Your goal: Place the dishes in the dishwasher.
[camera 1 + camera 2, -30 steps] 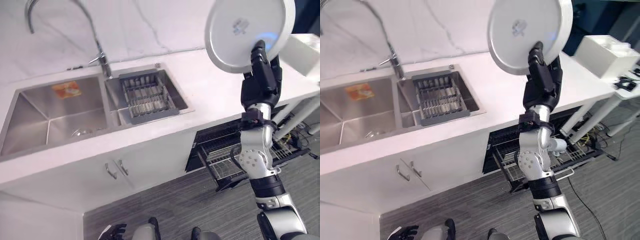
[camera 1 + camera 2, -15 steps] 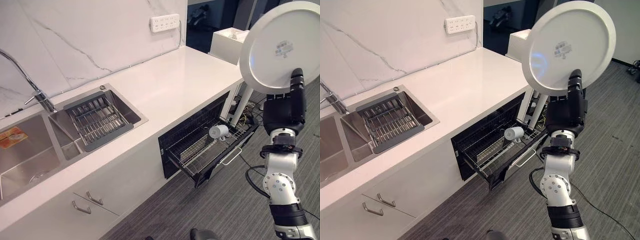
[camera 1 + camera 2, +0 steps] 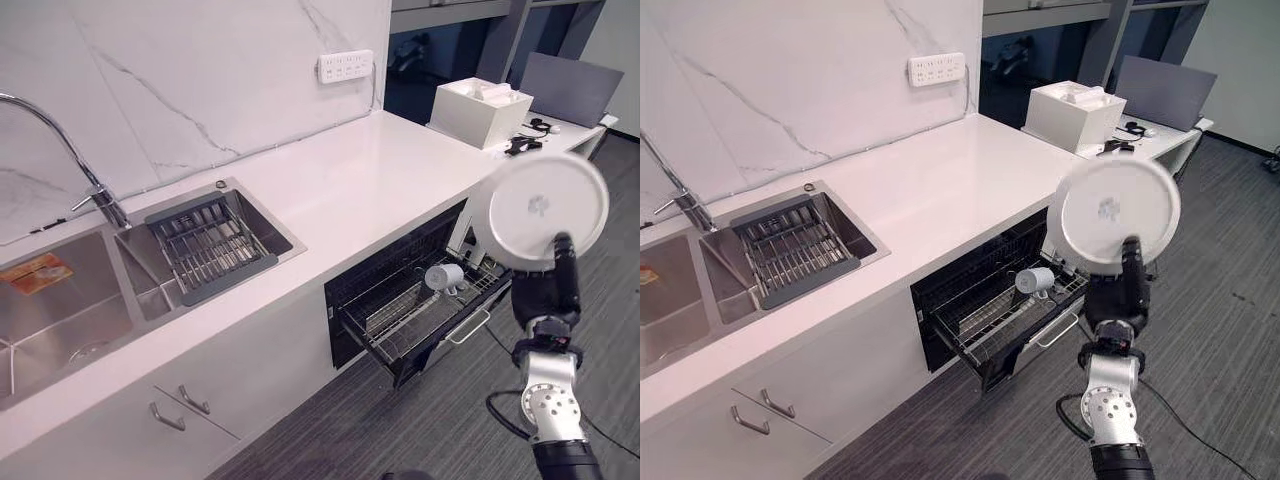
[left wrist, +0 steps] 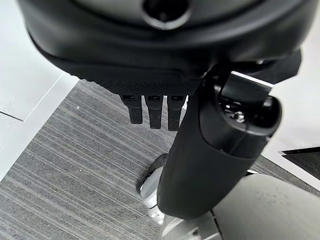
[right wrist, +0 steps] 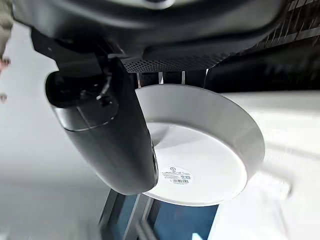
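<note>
One white plate (image 3: 547,211) upright above the dishwasher rack (image 3: 420,305), right hand (image 3: 547,295) fingers clamped on it.

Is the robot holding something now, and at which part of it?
Yes. The right hand holds a round white plate upright by its lower rim, thumb on the underside. The left hand holds nothing.

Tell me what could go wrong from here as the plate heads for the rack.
1. The right hand pinches only the lower rim of the round white plate, held upright; it could slip or tip.
2. A white mug already lies in the pulled-out wire dishwasher rack; the plate may knock it.
</note>
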